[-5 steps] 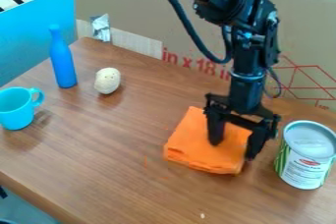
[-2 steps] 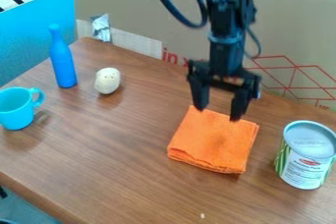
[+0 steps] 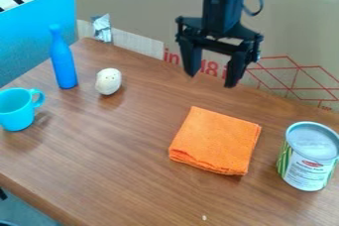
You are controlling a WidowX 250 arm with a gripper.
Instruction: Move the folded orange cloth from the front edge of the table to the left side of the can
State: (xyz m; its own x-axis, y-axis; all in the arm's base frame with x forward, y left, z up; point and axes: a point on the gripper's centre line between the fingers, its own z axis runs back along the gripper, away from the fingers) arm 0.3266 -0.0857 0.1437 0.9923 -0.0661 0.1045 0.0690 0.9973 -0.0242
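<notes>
My gripper (image 3: 211, 81) hangs open above the back of the table, its two fingers spread apart and nothing between them. Below it and nearer the camera, a folded orange cloth (image 3: 216, 141) lies flat on the wood, not touched by the gripper. To the cloth's right stands a can (image 3: 308, 156) with a silver lid and a green-striped label.
On the brown table (image 3: 132, 155), a white egg-shaped object (image 3: 108, 81) rests left of centre. Beside it stands a blue bottle (image 3: 63, 60), with a turquoise mug (image 3: 17, 109) at the left edge. A cardboard sheet (image 3: 132, 7) rises behind the table.
The gripper has risen from the orange cloth, up and toward the back. The cloth stayed on the table, its right side now lying flat and uncovered.
</notes>
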